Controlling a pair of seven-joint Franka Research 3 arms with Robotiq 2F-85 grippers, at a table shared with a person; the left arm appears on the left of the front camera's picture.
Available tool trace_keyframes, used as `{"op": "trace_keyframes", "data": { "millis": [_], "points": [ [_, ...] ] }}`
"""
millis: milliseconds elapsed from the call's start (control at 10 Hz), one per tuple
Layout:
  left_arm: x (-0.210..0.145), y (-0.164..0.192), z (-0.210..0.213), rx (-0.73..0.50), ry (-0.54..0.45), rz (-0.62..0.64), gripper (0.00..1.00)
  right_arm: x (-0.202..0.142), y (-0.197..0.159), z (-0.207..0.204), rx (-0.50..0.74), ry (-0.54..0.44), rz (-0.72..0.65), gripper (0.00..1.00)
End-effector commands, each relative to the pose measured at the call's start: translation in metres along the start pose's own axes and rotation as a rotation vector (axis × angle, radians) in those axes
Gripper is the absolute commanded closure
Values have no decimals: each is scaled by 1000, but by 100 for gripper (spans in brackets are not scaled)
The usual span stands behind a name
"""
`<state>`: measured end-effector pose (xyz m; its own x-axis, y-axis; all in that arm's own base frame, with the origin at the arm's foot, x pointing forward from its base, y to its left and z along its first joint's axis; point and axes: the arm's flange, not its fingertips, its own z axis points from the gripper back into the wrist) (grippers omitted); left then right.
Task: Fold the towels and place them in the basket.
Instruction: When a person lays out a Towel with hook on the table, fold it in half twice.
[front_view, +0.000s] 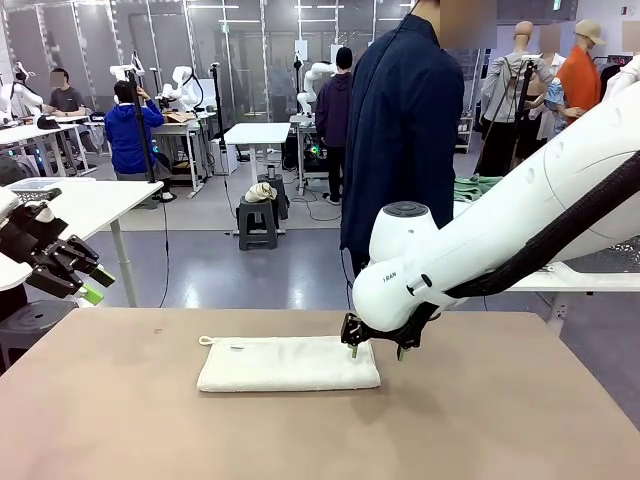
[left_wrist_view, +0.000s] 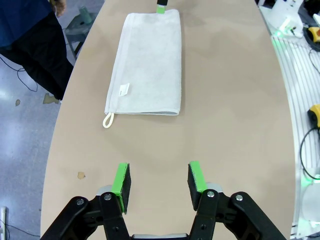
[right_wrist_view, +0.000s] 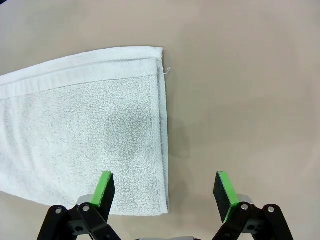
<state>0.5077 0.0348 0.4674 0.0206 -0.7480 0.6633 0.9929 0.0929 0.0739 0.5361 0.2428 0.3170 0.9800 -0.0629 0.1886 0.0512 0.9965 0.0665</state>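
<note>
Cream towel (right_wrist_view: 85, 135) lies below wide-open, empty right claw (right_wrist_view: 164, 187).

We count one towel (front_view: 288, 363), cream-white and folded, lying on one counter (front_view: 120, 400). On that towel we find one corner loop (left_wrist_view: 108, 120) and one small white label (left_wrist_view: 124, 89). We count two end effectors: one left end effector (left_wrist_view: 159, 182) and one right end effector (right_wrist_view: 165, 187). Each of them has two black fingers (right_wrist_view: 109, 195) and two green pads (left_wrist_view: 120, 182), so we reach four fingers and four green pads altogether. At the far side of the counter we count one person (front_view: 400, 150) close by, in a dark coat
</note>
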Motion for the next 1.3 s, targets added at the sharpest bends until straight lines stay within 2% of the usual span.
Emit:
{"op": "trace_keyframes", "data": {
  "millis": [0, 1000, 1100, 1200],
  "points": [
    [1, -1, 1, 5, 2, -4, 40, 3, 9, -5, -21, -23, -21, 0],
    [1, -1, 1, 5, 2, -4, 40, 7, 15, -30, -13, -11, -44, 0],
    [1, -1, 1, 5, 2, -4, 40, 7, 15, -31, -12, -4, -47, 19],
    [1, -1, 1, 5, 2, -4, 40, 8, 15, -33, -13, -13, -52, 20]
  ]
}}
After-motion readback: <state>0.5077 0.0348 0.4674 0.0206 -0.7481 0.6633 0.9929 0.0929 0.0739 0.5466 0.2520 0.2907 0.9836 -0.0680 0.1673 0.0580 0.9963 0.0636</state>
